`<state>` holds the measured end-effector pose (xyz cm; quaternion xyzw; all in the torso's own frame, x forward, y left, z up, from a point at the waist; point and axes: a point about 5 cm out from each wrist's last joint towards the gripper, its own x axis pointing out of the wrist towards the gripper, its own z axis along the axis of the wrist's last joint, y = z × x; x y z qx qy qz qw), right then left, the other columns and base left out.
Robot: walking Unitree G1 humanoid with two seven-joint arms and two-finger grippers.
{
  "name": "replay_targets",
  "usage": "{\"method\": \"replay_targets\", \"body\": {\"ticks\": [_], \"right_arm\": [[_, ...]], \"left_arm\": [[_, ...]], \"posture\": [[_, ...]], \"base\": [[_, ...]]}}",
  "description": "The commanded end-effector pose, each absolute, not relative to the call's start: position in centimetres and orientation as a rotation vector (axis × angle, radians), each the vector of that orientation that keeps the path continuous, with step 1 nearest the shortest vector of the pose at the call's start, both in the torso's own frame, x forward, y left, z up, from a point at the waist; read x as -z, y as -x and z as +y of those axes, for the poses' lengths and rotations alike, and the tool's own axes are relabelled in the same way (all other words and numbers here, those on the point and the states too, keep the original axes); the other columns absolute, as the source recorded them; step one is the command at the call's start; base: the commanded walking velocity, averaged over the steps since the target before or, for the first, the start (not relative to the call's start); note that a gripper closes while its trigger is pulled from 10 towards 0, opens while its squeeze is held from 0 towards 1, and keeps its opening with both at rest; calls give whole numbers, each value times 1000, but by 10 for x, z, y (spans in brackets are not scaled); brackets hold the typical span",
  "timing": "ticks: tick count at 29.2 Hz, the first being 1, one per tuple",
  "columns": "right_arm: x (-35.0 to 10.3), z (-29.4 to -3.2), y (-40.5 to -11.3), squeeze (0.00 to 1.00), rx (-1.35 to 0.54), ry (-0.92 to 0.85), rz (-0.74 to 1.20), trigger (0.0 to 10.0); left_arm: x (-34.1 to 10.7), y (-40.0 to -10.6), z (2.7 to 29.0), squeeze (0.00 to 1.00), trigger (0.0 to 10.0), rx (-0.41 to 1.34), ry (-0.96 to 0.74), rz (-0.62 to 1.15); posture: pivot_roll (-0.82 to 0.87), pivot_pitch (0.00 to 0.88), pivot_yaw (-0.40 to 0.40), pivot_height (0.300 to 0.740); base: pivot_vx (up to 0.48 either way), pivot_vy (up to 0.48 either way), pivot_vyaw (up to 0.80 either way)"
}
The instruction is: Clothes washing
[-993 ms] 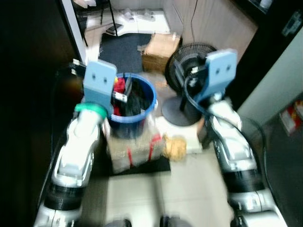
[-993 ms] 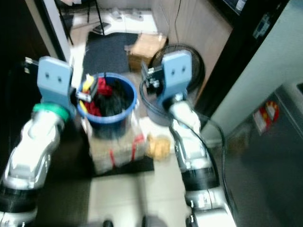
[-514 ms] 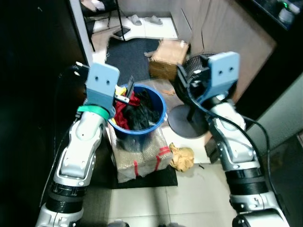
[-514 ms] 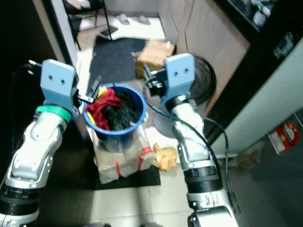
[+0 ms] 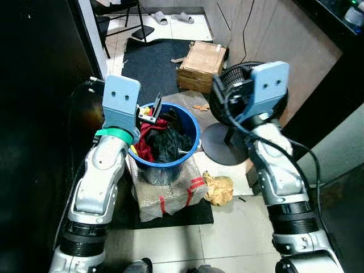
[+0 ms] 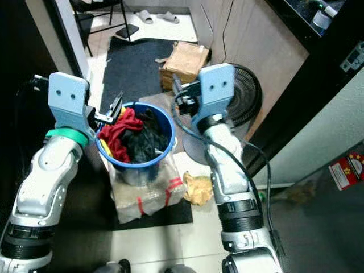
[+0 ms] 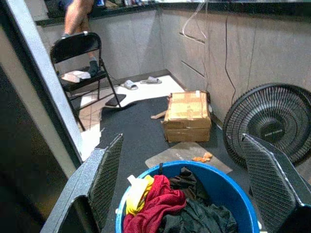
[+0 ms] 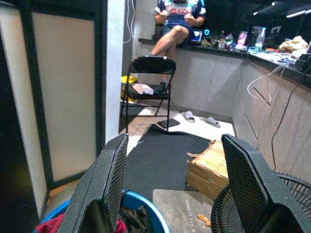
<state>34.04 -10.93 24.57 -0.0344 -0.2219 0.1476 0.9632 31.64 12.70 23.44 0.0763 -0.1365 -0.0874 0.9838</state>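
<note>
Tiled floor, dark mat at far centre. Blue bucket of clothes, red and black, stands on a wrapped box. Left gripper at the bucket's left rim, fingers spread. Right gripper right of bucket, fingers spread. Fan and cardboard box further right.

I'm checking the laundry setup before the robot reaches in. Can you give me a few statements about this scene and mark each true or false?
1. The blue bucket holds red and dark clothes. True.
2. The bucket stands directly on the floor. False: it sits on a wrapped package.
3. The left gripper is open above the bucket. True.
4. The right gripper grips a red garment. False: it is open and holds nothing.
5. A cardboard box lies beyond the bucket, beside the black fan. True.
</note>
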Motion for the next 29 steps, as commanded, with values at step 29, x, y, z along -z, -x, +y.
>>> {"method": "replay_targets", "body": {"ticks": [29], "right_arm": [[-242,-110,-340,0,-299,53,-431,10000]], "left_arm": [[-232,-315,129,0,10000,147,-194,-276]], "posture": [[32,70,9,740]], "base": [[0,-231,0]]}}
